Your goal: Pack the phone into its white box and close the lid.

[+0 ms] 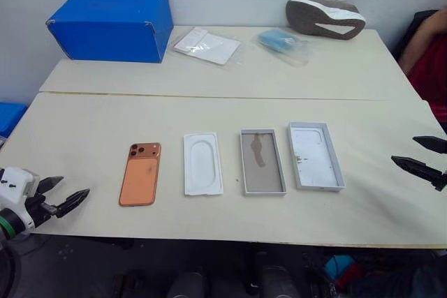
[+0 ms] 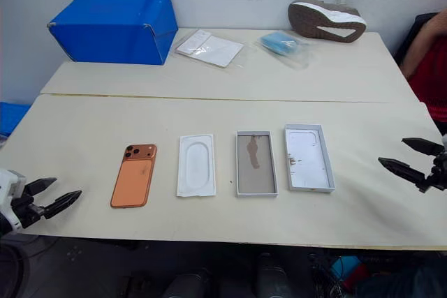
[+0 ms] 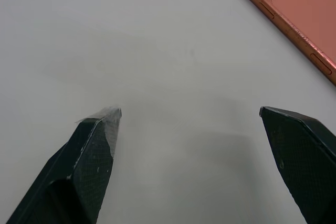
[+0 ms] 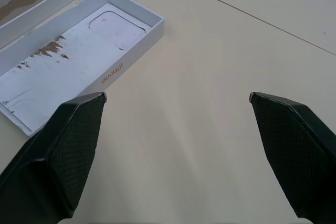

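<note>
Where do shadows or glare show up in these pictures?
Left wrist view: a soft grey shadow lies on the pale table between the black fingers. Left eye view: the clear plastic sleeve glints. Right wrist view: the shallow white lid is evenly lit.

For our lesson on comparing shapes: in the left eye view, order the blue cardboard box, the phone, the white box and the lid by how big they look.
1. Blue cardboard box, largest though farthest.
2. Lid and white box: alike, so unranked.
3. Phone, slightly smaller.
</note>
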Tool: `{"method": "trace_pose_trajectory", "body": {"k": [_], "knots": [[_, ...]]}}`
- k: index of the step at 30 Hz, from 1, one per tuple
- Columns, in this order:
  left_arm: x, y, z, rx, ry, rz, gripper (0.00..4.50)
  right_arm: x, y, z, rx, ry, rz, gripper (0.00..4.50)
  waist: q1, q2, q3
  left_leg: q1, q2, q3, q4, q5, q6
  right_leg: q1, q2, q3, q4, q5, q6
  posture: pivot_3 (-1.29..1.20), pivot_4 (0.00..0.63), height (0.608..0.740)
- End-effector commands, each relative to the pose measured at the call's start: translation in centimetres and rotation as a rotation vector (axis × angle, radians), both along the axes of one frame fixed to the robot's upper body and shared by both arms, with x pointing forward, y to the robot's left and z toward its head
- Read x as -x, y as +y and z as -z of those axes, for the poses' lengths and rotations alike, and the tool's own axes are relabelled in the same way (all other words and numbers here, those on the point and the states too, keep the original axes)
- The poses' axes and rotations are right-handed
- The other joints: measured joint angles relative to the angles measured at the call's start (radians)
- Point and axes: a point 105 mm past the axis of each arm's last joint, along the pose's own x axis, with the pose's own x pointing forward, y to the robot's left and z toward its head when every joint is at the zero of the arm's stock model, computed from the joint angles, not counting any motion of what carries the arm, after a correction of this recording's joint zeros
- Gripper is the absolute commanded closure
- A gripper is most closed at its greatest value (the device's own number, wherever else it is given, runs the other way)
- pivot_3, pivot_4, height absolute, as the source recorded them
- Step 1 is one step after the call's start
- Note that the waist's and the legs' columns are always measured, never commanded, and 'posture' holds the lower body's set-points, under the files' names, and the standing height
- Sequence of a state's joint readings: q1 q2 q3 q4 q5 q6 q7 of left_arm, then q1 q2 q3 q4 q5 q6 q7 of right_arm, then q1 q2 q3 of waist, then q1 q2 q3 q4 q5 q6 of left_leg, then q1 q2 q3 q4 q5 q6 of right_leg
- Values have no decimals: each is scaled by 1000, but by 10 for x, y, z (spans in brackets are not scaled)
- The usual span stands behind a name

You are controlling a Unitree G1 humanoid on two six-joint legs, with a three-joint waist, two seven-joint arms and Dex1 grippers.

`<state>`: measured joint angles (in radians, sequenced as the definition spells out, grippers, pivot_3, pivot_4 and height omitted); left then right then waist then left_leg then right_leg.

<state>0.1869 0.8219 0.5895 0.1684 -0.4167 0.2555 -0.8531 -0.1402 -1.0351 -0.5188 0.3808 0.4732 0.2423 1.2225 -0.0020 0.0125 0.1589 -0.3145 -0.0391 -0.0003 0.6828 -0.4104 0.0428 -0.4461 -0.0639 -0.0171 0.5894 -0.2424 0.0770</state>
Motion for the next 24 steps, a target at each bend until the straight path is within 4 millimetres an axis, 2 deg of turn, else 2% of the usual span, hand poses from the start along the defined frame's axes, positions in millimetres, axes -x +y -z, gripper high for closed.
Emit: {"method": "trace_pose_trajectory", "body": {"k": [1,11,24], "knots": [[-2,1,-11,-9,-52,-10,63,2,4,-15,13,-37,-6,6,0,0,0,0,0,0,0,0,0,0,0,0,0,0,0,0,150,740],[-5,6,-10,-22,-37,-20,63,6,11,-15,19,-27,4,6,1,0,0,-1,0,0,0,0,0,0,0,0,0,0,0,0,150,740],[-9,1,-13,-35,-32,9,63,9,17,-16,33,-27,6,6,1,0,0,-1,0,0,0,0,0,0,0,0,0,0,0,0,150,740]]}}
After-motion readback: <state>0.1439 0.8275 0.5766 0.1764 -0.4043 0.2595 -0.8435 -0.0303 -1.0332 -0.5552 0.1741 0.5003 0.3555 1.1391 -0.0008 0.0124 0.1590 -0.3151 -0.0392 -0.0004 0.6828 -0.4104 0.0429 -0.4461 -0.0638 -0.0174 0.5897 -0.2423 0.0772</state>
